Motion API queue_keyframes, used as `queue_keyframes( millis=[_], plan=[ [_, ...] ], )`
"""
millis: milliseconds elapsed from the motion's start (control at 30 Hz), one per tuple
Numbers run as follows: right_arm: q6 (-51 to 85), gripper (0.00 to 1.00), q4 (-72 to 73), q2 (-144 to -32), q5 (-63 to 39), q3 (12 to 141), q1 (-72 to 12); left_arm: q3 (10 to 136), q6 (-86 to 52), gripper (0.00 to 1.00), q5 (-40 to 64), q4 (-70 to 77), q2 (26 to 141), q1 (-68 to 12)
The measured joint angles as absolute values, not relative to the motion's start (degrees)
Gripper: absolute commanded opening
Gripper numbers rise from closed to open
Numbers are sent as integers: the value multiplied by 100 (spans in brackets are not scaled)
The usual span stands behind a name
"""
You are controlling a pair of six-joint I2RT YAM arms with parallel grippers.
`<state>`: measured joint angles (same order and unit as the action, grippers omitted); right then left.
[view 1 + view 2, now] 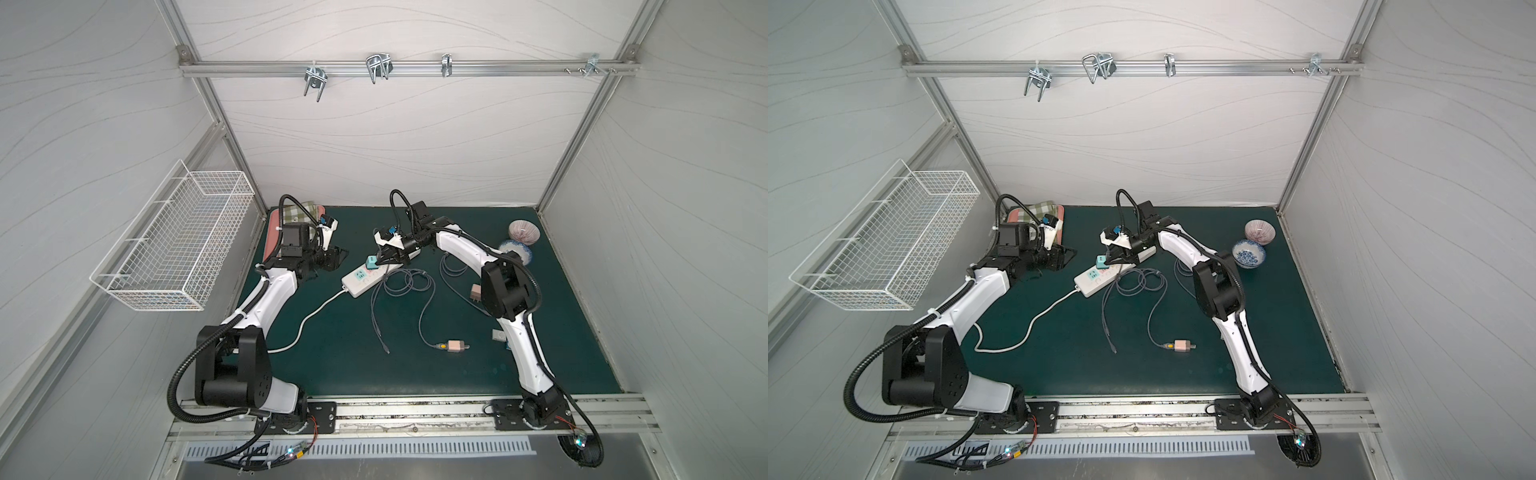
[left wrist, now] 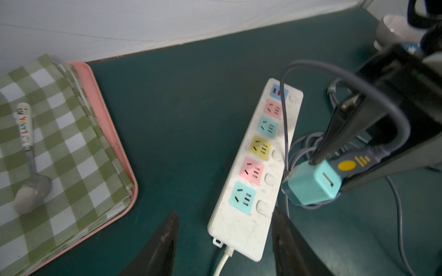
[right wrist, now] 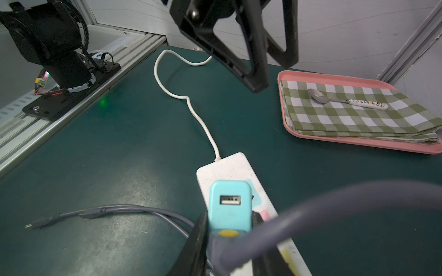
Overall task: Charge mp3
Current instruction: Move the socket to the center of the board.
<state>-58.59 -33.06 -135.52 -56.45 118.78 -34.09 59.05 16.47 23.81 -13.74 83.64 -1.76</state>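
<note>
The right fingers (image 3: 196,243) pinch the teal charger (image 2: 311,182) over the cord end of the 5-socket strip (image 2: 253,229) on the bench (image 2: 179,119). A grey cable (image 2: 346,165) is plugged into it (other USB port empty). The left fingers (image 2: 165,239) hang nearby, wide apart and holding nothing.

1. power strip (image 1: 371,277): long white one with pastel sockets. It's lying flat, every socket free, white cord out one end.
2. teal charger cube (image 2: 313,182): pinched in the right gripper (image 3: 228,224), tilted, just above the strip's edge near the cord end. One USB port's empty.
3. grey cable (image 1: 405,282): its yellow-dotted plug (image 2: 351,165) is plugged into the cube, and the rest is looped just beside the strip.
4. pink charger cube (image 1: 456,345): on its side, well apart from the strip, with an orange-marked plug (image 1: 443,345) in it.
</note>
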Motion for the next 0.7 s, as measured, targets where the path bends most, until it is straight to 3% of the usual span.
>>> queue_keyframes(
  millis=[167, 433, 500, 533, 700],
  plan=[
    [-5909, 0, -3454, -13371, -5771, 11561, -3138, 5898, 2480, 63, 2825, -1802, 8497, -176],
    [-6045, 0, -3879, -12783, -5690, 11345, -2383, 6851, 3323, 72, 3039, -2445, 9727, -513],
    [-6134, 0, -4042, -12606, -5603, 11334, -2163, 7100, 3450, 77, 3039, -2534, 9996, -674],
    [-6158, 0, -4117, -12525, -5570, 11316, -2067, 7192, 3503, 97, 3039, -2558, 10097, -725],
    [-6324, 0, -4473, -12014, -5376, 11113, -1448, 7625, 3715, 99, 3004, -2740, 10591, -945]
  ],
)
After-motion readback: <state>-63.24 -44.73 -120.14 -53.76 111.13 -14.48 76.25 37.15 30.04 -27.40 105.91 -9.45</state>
